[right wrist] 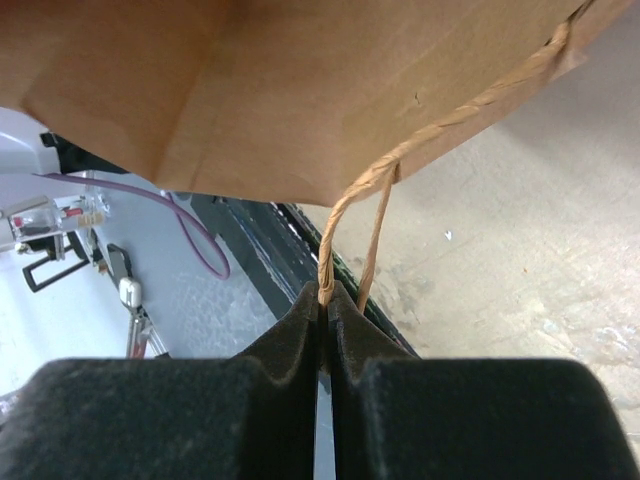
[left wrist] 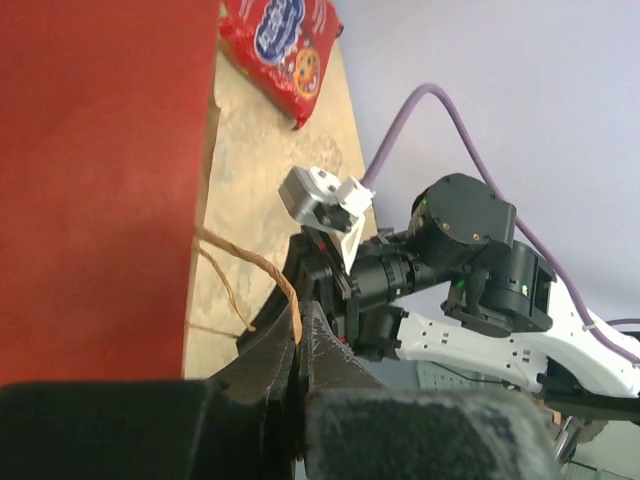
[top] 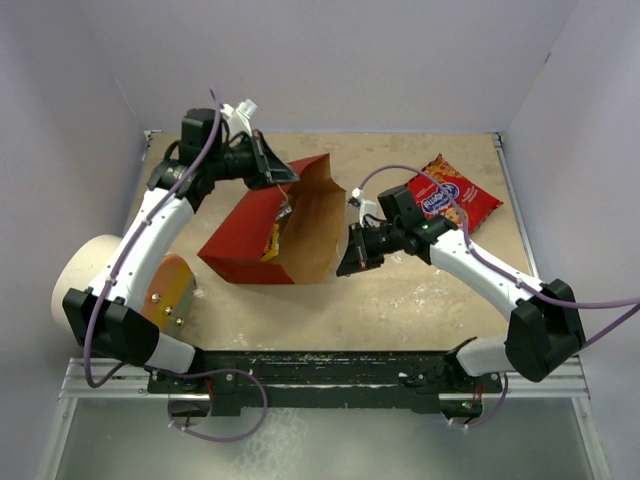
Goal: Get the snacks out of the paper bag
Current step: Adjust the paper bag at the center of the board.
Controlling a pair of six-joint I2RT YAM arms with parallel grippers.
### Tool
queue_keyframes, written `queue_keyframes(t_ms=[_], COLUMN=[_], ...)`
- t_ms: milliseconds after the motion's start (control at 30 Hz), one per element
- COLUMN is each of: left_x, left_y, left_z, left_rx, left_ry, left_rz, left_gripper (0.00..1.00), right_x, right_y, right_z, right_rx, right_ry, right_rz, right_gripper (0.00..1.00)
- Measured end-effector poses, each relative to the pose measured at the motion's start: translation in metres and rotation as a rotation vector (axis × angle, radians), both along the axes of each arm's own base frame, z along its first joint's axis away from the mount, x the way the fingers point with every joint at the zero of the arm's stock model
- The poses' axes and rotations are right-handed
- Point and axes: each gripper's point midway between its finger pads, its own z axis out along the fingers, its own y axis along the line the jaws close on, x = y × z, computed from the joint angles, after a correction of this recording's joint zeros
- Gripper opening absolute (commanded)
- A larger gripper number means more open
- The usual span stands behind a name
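both handles (right wrist: 347,210) pinched, left tool (top: 287,186) and right tool (top: 351,262), paper bag (top: 312,228) stretched between

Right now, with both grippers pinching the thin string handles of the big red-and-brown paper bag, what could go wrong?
1. The left gripper and right gripper are each shut on a thin twisted string handle. Pulling them apart could tear a handle off the red-and-brown kraft paper bag, or the string might slip free.
2. With both grippers occupied, neither can reach the yellow packet lying inside the bag's mouth.
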Motion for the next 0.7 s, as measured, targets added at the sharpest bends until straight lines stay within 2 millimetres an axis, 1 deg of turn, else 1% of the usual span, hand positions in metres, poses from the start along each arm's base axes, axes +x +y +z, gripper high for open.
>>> queue_keyframes(t_ms=[67,133,200,267,300,400,467,533,633,700], left_x=[-0.014,-0.022,-0.032,-0.042,-0.048,-0.062,-0.07,-0.078,-0.087,-0.091], left_y=[-0.006,-0.007,-0.006,-0.004,-0.007,-0.006,-0.002,0.001,0.005,0.007], left_z=[-0.011,-0.021,-0.03,-0.036,-0.038,-0.044,-0.047,-0.051,-0.055,-0.054], left_rx=[0.014,0.024,0.03,0.034,0.039,0.057,0.067,0.076,0.084,0.079], left_ry=[0.033,0.061,0.086,0.109,0.114,0.139,0.158,0.177,0.203,0.202], left_rz=[-0.008,0.003,0.014,0.022,0.01,-0.002,-0.004,-0.004,-0.003,0.0], left_gripper=[0.0,0.0,0.0,0.0,0.0,0.0,0.0,0.0,0.0,0.0], right_x=[-0.007,-0.015,-0.021,-0.028,-0.033,-0.045,-0.048,-0.05,-0.049,-0.048], right_y=[-0.004,-0.007,-0.007,-0.005,-0.003,0.005,0.01,0.009,-0.003,-0.013], right_z=[-0.011,-0.023,-0.03,-0.033,-0.034,-0.029,-0.027,-0.028,-0.031,-0.03], right_rx=[-0.006,-0.013,-0.013,-0.008,-0.003,0.017,0.024,0.017,-0.039,-0.079], right_ry=[0.019,0.048,0.066,0.074,0.076,0.073,0.066,0.061,0.052,0.028], right_rz=[-0.005,-0.013,-0.016,-0.014,-0.009,0.014,0.012,-0.01,-0.072,-0.114], right_gripper=[0.07,0.06,0.07,0.07,0.08,0.12,0.2,0.28,0.46,0.55])
